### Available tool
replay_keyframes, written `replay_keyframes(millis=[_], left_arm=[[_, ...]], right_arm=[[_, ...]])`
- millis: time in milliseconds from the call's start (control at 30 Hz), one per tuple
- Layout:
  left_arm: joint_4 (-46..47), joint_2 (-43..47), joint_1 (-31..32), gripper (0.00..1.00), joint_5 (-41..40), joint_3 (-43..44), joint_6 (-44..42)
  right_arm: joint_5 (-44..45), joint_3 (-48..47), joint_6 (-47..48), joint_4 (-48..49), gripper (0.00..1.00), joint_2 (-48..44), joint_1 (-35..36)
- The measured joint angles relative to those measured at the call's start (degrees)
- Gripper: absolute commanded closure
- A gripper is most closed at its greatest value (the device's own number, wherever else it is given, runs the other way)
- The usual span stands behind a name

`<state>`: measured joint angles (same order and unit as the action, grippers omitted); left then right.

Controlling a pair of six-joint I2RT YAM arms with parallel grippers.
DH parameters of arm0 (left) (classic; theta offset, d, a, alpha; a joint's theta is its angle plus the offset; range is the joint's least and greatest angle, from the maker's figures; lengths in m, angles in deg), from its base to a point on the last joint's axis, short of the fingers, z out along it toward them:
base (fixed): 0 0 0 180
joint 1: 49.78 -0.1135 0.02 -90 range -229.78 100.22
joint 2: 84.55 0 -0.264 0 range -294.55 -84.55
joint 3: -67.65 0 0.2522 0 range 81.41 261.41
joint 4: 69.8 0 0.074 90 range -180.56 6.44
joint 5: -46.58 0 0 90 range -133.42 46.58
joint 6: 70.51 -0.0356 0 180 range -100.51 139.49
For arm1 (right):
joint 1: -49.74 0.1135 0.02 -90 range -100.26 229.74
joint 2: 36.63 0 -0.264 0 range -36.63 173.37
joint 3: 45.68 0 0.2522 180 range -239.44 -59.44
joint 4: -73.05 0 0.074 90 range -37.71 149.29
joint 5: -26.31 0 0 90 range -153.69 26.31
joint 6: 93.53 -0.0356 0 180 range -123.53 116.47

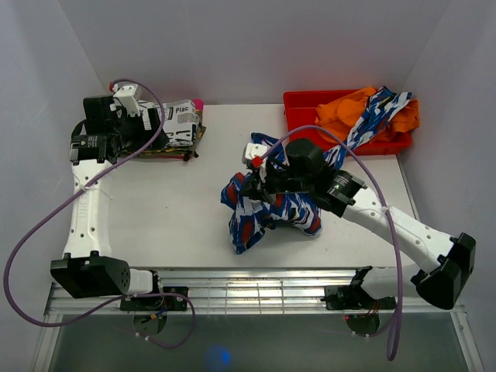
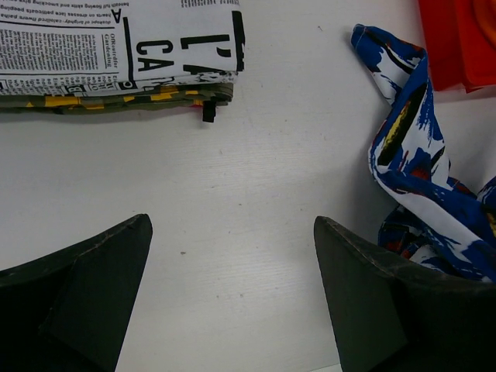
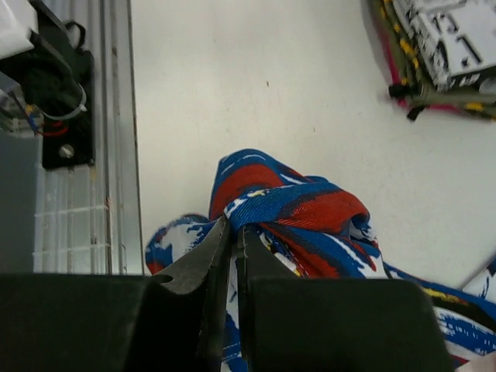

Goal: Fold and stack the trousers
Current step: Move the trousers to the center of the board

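The trousers (image 1: 267,211), royal blue with white streaks and red patches, lie bunched in a heap at the table's middle right. My right gripper (image 1: 249,186) sits on the heap's left side. In the right wrist view its jaws (image 3: 234,221) are shut on a raised fold of the trousers (image 3: 294,205). My left gripper (image 2: 232,223) is open over bare table near the back left, with nothing between its fingers. A trouser leg (image 2: 415,170) trails along the right edge of the left wrist view, beside the right finger (image 2: 364,294).
A folded stack topped by newspaper-print cloth (image 1: 180,122) lies at the back left, just beyond my left gripper. A red bin (image 1: 306,102) at the back right holds orange cloth (image 1: 349,108) and another blue-and-white cloth (image 1: 381,115). A metal rail (image 1: 256,283) runs along the near edge.
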<state>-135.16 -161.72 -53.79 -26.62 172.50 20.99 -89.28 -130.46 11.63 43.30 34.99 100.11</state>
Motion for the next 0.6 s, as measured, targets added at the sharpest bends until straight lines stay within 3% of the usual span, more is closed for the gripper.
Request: replay_keyframes(millis=[33, 100, 133, 167, 300, 467, 600], left_arm=[[0.0, 0.0, 0.0, 0.04, 0.37, -0.35, -0.04], [-0.07, 0.0, 0.0, 0.04, 1.29, -1.27, -0.31], [-0.22, -0.04, 0.0, 0.04, 1.79, -1.84, -0.42], [-0.33, -0.11, 0.0, 0.04, 2.23, -2.34, -0.55], [-0.87, -0.79, 0.0, 0.04, 3.98, -3.56, -1.81], [-0.46, -1.11, 0.0, 0.04, 5.77, -4.66, -2.8], [-0.28, -1.25, 0.0, 0.04, 6.32, -5.4, -2.99]], right_arm=[[0.46, 0.76, 0.79, -0.04, 0.75, 1.16, 0.11], [2.25, 2.58, 1.77, -0.61, 0.55, 2.71, 0.02], [3.21, 3.21, 2.16, -1.05, 0.36, 3.19, -0.09], [5.03, 3.72, 2.1, -2.27, 0.29, 3.78, -0.46], [9.22, 3.82, 1.44, -4.96, 0.27, 3.08, -6.01], [15.1, 2.45, -3.1, -6.27, 0.28, 0.31, -28.41], [21.51, -2.23, -7.17, -5.75, 0.3, 1.95, -41.79]])
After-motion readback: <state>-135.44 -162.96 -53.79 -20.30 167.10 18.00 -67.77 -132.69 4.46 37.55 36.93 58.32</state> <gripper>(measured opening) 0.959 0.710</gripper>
